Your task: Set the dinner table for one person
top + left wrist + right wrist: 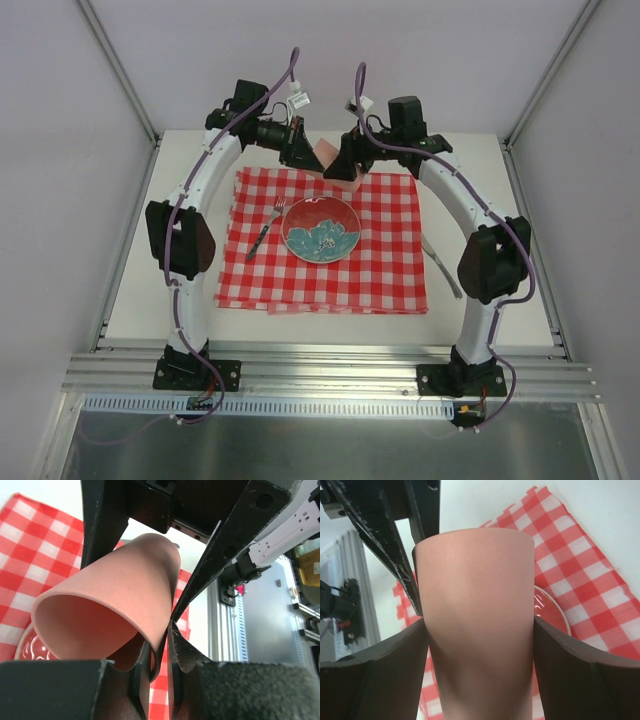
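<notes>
A pink cup (327, 153) hangs above the back edge of the red-and-white checked cloth (390, 250), held between both grippers. My right gripper (347, 163) is shut on the cup's body, a finger pressed on each side, as the right wrist view (480, 625) shows. My left gripper (303, 148) pinches the cup's rim (150, 645), one finger inside and one outside. The cup lies tilted, its mouth toward the left wrist camera. On the cloth, a red and blue plate (320, 228) has a fork (266, 228) on its left. The off-white dinner table (150, 290) lies under all.
A knife (440, 262) lies on the bare tabletop just past the cloth's right edge, by the right arm. An aluminium rail (330, 355) runs along the near edge. White walls close in the table's sides and back.
</notes>
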### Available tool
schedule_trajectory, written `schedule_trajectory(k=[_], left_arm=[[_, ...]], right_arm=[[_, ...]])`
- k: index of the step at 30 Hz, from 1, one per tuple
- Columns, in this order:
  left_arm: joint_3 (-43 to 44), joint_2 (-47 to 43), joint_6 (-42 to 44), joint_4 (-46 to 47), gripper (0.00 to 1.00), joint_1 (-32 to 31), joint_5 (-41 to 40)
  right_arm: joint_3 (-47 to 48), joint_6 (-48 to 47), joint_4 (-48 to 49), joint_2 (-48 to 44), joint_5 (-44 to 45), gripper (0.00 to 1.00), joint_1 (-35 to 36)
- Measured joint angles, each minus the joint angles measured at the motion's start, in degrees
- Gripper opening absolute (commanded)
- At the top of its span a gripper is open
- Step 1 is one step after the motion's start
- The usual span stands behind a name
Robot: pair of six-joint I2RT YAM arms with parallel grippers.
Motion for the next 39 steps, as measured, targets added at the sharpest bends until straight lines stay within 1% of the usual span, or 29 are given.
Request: schedule_trajectory(k=[2, 3, 6, 9, 11, 13, 15, 18, 23, 30, 37, 39], left_arm=[[0.0, -0.7, 3.0, -0.1, 0.0, -0.7, -1.7], [0.0, -1.0, 4.5, -0.2, 0.0, -1.1, -2.8], [0.0, -2.0, 10.2, -0.2, 0.0, -2.8, -6.4], [-3.1, -4.0, 17.9, -0.2, 0.0, -4.3, -12.9], [-7.3, -5.3, 23.3, -4.3, 0.0, -4.7, -19.5], [-9.8, -4.4, 26.9, -7.4, 0.0, -4.9, -24.6], [-10.1, -2.1, 29.5, -9.4, 0.0, -5.5, -29.0], [-8.7, 1.4, 32.1, -11.0, 0.0, -6.8, -34.1], [-2.9, 3.9, 36.7, -11.6, 0.0, -11.9, -40.0], [-1.2, 3.9, 46.7, -11.8, 0.0, -18.7, -48.2], [-0.7, 4.0, 51.1, -12.1, 0.0, -21.7, -51.8], [1.6, 4.8, 52.0, -12.7, 0.0, -22.1, -52.5]], right_arm=[[3.9, -3.6, -5.1, 1.0, -0.3, 0.71, -0.6], [6.1, -5.4, -7.6, 1.7, -0.8, 0.78, -1.2], [13.5, -8.2, -15.7, 4.5, -2.2, 0.8, -3.1], [19.3, -5.5, -20.3, 7.5, -3.3, 0.82, -6.4], [20.3, -2.8, -20.3, 7.7, -3.2, 0.83, -10.5], [20.6, 0.2, -19.7, 7.6, -3.2, 0.84, -15.7], [20.5, 1.8, -20.0, 7.6, -2.3, 0.83, -20.3], [19.1, 1.6, -20.6, 7.0, -0.4, 0.84, -23.4], [14.1, -1.2, -23.2, 4.6, 2.2, 0.84, -23.0], [11.1, -3.5, -25.8, 3.8, 3.1, 0.84, -22.2], [11.1, -4.6, -27.6, 3.8, 4.1, 0.84, -22.8], [11.1, -4.7, -27.7, 3.8, 4.2, 0.84, -23.4]])
